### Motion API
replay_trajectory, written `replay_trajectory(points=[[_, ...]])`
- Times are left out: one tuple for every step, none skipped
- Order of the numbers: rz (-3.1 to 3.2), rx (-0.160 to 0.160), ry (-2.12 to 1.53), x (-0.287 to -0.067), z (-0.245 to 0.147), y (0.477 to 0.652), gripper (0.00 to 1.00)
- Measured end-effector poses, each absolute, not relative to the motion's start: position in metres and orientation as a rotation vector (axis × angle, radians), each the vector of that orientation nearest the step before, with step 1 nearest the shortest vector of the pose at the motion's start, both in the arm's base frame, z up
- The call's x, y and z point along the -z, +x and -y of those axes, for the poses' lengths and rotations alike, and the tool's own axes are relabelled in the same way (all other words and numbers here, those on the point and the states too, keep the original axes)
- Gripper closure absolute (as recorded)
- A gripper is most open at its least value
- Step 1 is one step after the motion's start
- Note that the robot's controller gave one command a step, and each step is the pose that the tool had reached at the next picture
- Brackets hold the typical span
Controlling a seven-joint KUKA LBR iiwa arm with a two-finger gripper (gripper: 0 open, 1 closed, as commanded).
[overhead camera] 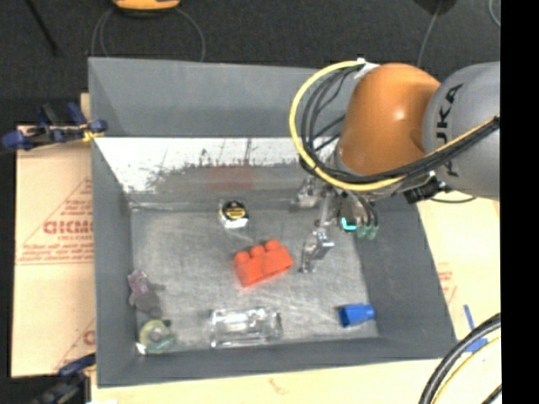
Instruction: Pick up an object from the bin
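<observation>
- I'm holding the pincer (313,252) low in the bin (114,225), just right of the red toy brick (263,263) lying mid-floor.
- I'm not able to tell how wide it's open; I'm seeing nothing gripped.
- I'm judging this as approach: next needs centring over the brick, then closing.

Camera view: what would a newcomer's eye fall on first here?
The arm's big orange wrist cover dominates the upper right, the gripper hanging below it. Just left of the gripper, mid-floor of the grey metal bin, lies a bright orange-red studded toy brick; a small blue block sits near the front right corner.
</observation>
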State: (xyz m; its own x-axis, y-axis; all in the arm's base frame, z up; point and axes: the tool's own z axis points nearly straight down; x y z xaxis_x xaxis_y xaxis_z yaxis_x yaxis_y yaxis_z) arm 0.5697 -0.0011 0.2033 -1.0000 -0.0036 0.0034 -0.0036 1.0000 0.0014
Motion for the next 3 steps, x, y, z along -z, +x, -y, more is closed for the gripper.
replay_trajectory(points=[[3.13, -0.001, 0.351, -0.088, 0.001, 0.559, 0.0], [3.145, -0.004, 0.276, -0.074, -0.038, 0.549, 0.0], [3.154, -0.003, 0.273, -0.077, -0.038, 0.552, 1.0]])
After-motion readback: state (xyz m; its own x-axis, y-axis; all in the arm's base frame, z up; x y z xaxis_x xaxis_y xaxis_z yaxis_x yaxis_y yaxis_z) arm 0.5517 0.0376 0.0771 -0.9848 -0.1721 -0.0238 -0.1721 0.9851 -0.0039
